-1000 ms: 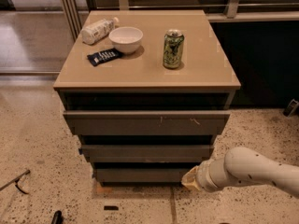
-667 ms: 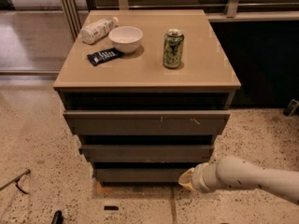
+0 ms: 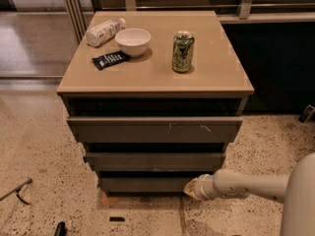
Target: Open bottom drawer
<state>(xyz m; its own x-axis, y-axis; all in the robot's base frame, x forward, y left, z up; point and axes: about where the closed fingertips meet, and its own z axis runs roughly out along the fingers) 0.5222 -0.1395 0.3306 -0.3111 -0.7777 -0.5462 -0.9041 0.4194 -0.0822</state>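
Observation:
The bottom drawer [image 3: 147,184] is the lowest, narrowest dark grey-brown front of the cabinet, plain and without a handle. It sits just above the floor. My gripper [image 3: 191,188] comes in from the right on a cream arm [image 3: 246,185]. Its tip is at the right end of the bottom drawer's front, touching or nearly touching it. The middle front [image 3: 155,161] and the wider top front with white scratches [image 3: 155,130] are above it.
On the tan cabinet top [image 3: 216,73] stand a green can [image 3: 182,51], a white bowl [image 3: 132,42], a lying bottle [image 3: 103,32] and a dark packet [image 3: 110,59]. Speckled floor surrounds the cabinet. A dark wall stands at right, and small objects lie at lower left [image 3: 17,190].
My arm has moved down and a little left, bringing the gripper tip closer in to the right end of the bottom drawer. The drawers look unmoved.

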